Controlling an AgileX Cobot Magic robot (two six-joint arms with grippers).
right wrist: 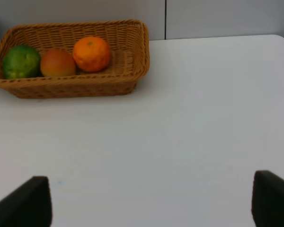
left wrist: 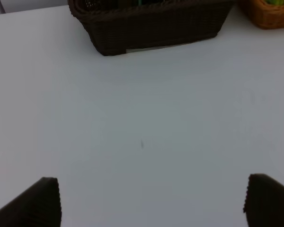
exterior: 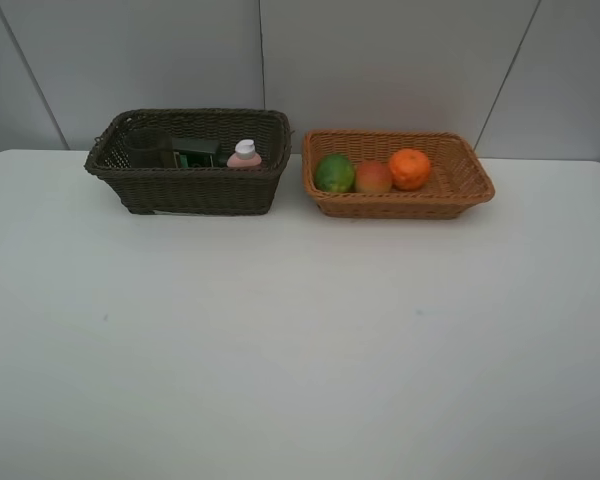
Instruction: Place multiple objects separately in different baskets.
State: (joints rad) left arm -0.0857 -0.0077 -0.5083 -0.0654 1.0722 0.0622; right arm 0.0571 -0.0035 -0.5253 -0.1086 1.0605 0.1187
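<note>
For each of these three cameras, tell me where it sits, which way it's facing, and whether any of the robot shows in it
Exterior high: mounted high, looking down across the white table toward the wall, at the dark brown basket and tan basket; no robot visible.
Left wrist: on the left arm, low above the table, facing the dark brown basket; the open left gripper shows its two fingertips.
Right wrist: on the right arm, facing the tan basket holding lime, peach and orange; the open right gripper shows its fingertips.
Shared: both wrist views show the tan basket.

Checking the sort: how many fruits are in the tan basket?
3, in a row in the tan basket: green fruit nearest the dark basket, peach in the middle, orange on the far side. Nothing looks hidden.
</note>
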